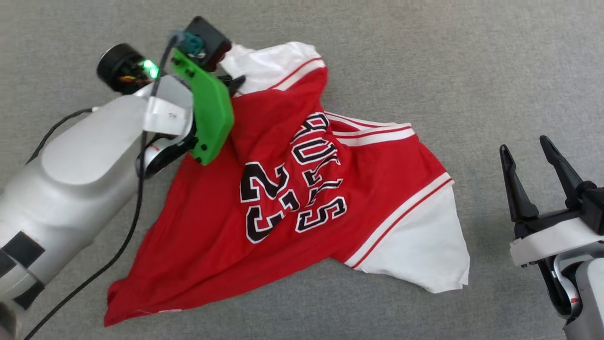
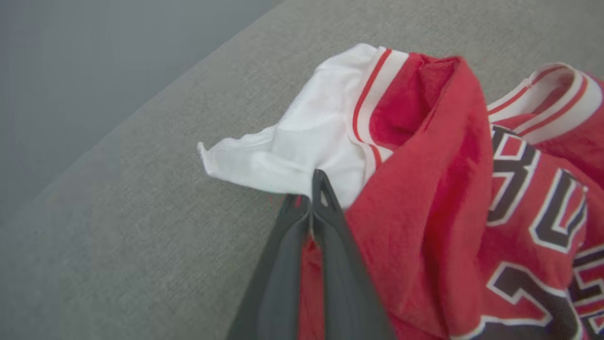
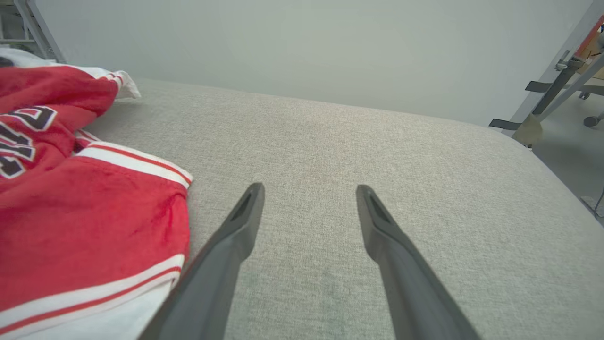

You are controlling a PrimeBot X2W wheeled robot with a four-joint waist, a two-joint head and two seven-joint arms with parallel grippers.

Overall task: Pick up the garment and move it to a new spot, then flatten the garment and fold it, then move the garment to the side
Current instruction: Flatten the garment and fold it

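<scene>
The red jersey garment (image 1: 292, 198) lies crumpled on the grey surface, lettering and number facing up, one white sleeve (image 1: 420, 250) spread at the right and the other sleeve (image 1: 269, 61) bunched at the top. My left gripper (image 2: 309, 198) is shut on the white cloth of that upper sleeve (image 2: 292, 151), pulling a ridge of cloth upward; in the head view a green wrist bracket (image 1: 210, 113) covers its fingers except the tips. My right gripper (image 1: 526, 156) stands open to the right of the garment (image 3: 71, 198), fingers apart over bare surface (image 3: 309, 189), holding nothing.
A grey fabric-covered surface (image 1: 472, 61) extends all around the garment. A black cable (image 1: 127, 236) trails from my left arm. In the right wrist view the surface edge drops off at the right, with a metal frame (image 3: 557, 89) and floor beyond.
</scene>
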